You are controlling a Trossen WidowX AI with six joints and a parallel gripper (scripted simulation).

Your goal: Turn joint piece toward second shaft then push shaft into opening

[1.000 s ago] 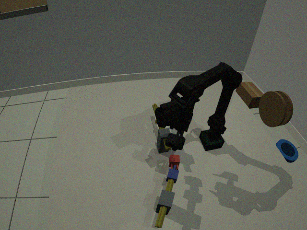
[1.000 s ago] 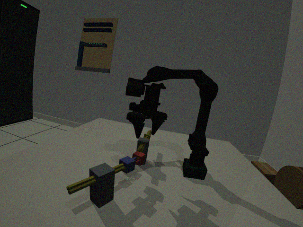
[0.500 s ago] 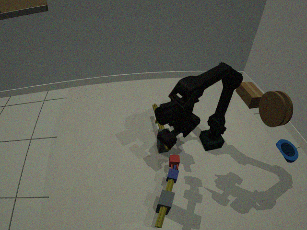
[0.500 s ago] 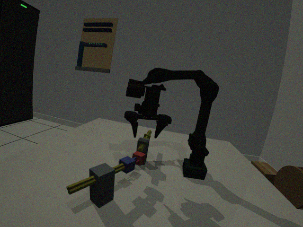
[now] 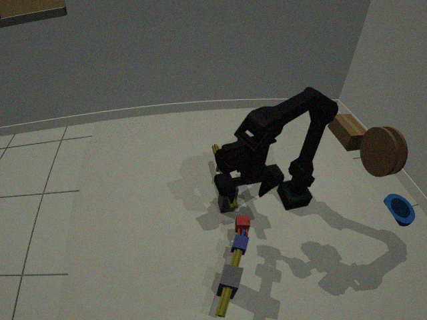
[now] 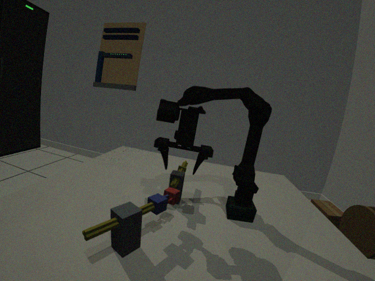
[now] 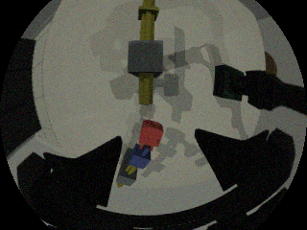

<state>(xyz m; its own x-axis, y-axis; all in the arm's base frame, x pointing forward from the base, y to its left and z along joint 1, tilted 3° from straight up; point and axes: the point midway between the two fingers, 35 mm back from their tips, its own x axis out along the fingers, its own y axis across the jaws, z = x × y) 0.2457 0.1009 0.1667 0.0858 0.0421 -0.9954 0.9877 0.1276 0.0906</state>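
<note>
The red joint piece (image 5: pixel 242 222) (image 6: pixel 171 195) (image 7: pixel 152 134) is hinged to a blue piece (image 5: pixel 240 243) (image 6: pixel 157 203) (image 7: pixel 140 157) on the end of the first yellow shaft (image 5: pixel 224 303) (image 6: pixel 99 229), which passes through a grey block (image 5: pixel 231 275) (image 6: pixel 125 229). The second yellow shaft (image 5: pixel 215 149) (image 6: pixel 184 164) (image 7: pixel 146 91) runs through the second grey block (image 7: pixel 145 57). Its near end stands a gap away from the red piece, whose opening faces roughly that way; exact alignment is unclear. My gripper (image 5: pixel 247 201) (image 6: pixel 180 171) (image 7: pixel 159 136) is wide open and empty, above the second shaft's near end, touching nothing.
The arm's dark base (image 5: pixel 295 196) (image 6: pixel 241 208) (image 7: pixel 228 82) stands to the right of the second block. A collar (image 7: pixel 148 12) sits on the second shaft beyond its block. A blue ring (image 5: pixel 388 201), a brown round object (image 5: pixel 378 151) and a wooden block (image 5: pixel 347 132) are at the far right.
</note>
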